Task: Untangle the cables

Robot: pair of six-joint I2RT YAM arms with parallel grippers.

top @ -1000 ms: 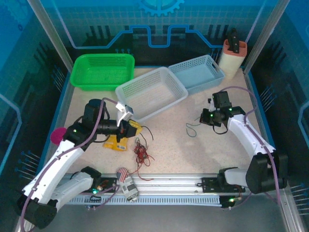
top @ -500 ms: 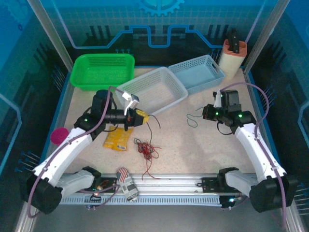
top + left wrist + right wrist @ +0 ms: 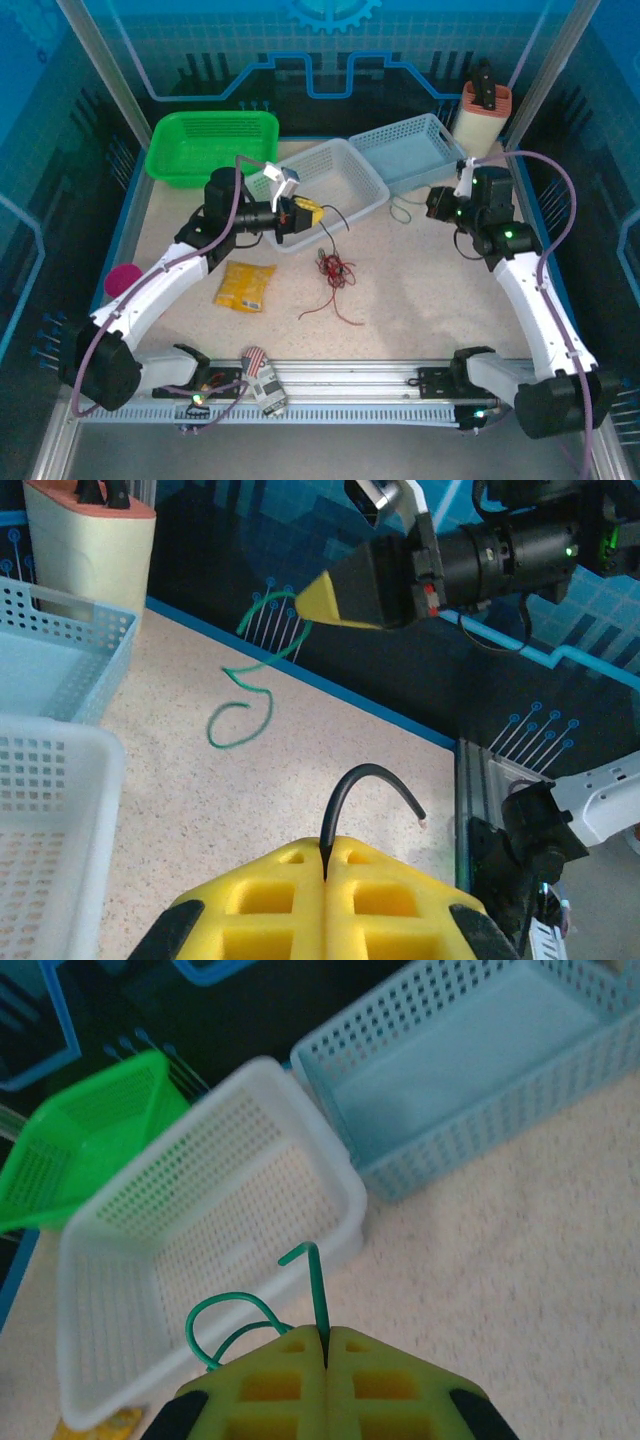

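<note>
- A thin black cable [image 3: 366, 768] is arching up out of the left gripper [image 3: 326, 855]. The gripper's yellow foam fingers are pressing flat together on it, and the free end is curving over to the right.
- A thin dark green cable [image 3: 319, 1295] is standing up from the right gripper [image 3: 326, 1345], whose yellow fingers are clamping together on it. A loop of it is bulging out to the left of the pads. In the left wrist view the rest is trailing down from that gripper and curling into an open loop above the speckled beige table [image 3: 420, 300].
- A thin red cable [image 3: 337, 268] is lying in a loose bunch on the table between the two arms, with one strand running toward the near rail. A short dark strand is showing at the bunch's upper left edge. I cannot tell whether it is joining the black cable.
- The left gripper is hovering at the near edge of a white perforated plastic basket [image 3: 210, 1200], above and to the left of the red bunch.
- The right gripper is hanging just in front of a light blue perforated plastic basket [image 3: 470, 1050], which is touching the white one.
- A bright green plastic basket [image 3: 212, 145] is sitting at the far left of the table.
- A flat yellow packet [image 3: 245, 285] is lying under the left arm, apart from the red bunch.
- A tall beige container [image 3: 480, 125] is standing in the far right corner.
</note>
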